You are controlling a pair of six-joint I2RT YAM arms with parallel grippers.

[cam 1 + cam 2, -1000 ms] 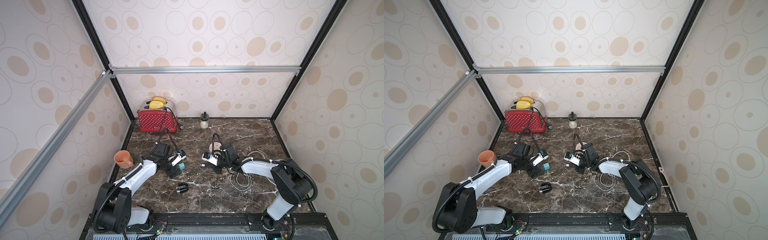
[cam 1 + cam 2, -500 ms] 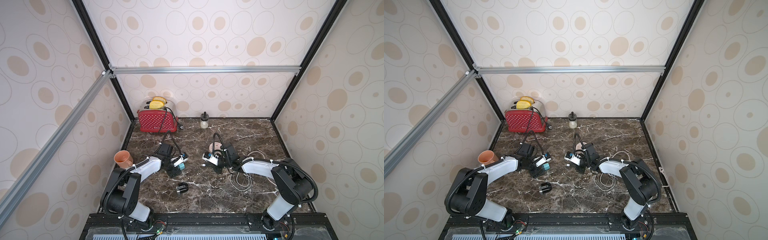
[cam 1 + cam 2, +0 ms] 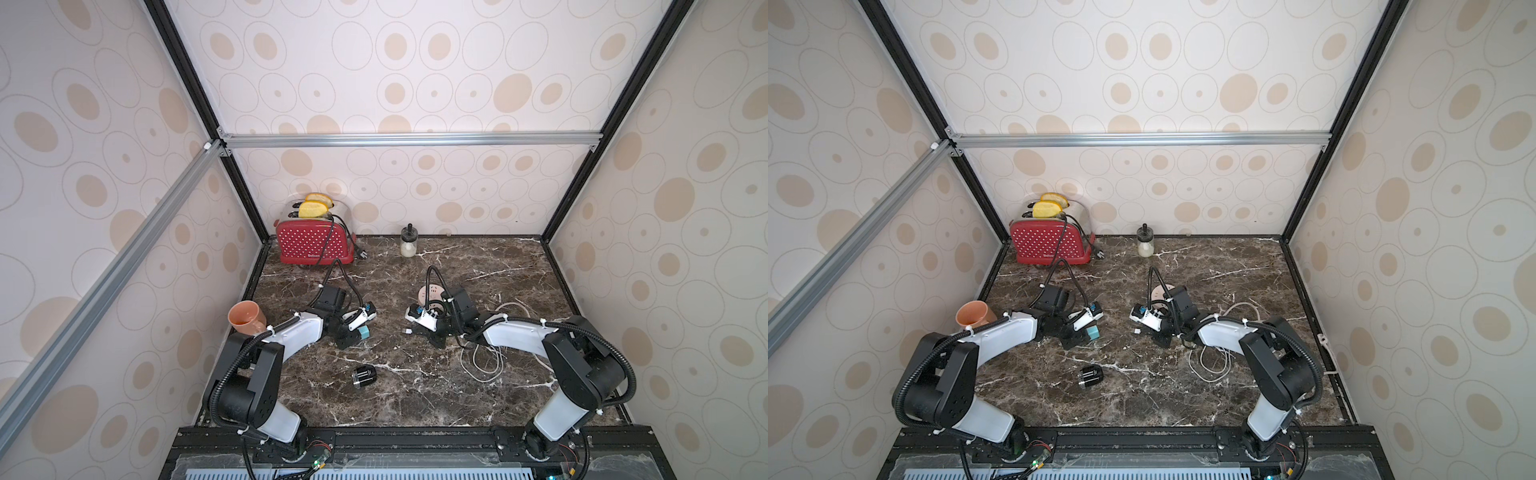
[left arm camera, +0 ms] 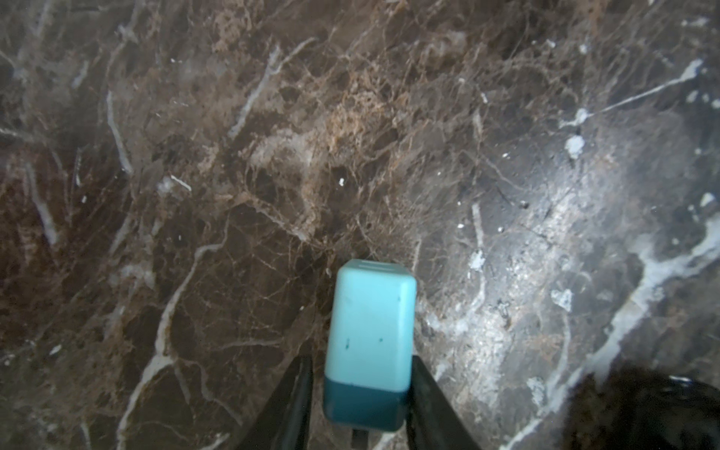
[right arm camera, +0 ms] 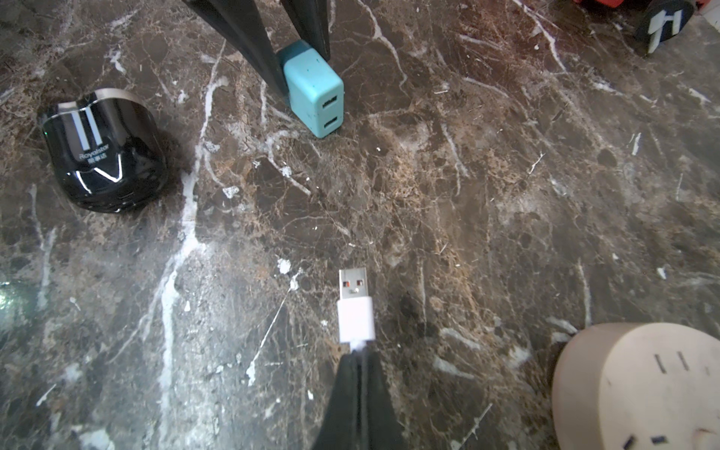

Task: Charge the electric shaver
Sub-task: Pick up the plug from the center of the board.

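Shaver (image 3: 364, 377) seemingly clear of left claw (image 3: 360, 332)

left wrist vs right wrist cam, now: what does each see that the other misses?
Left wrist only: a close-up of the teal adapter's plain face; nothing else is distinct. Right wrist only: the whole electric shaver, the white USB plug pinched by the shut right gripper, the pink socket disc, and the adapter's two USB ports. Both: the adapter flanked by the left gripper's fingers, on the marble table.
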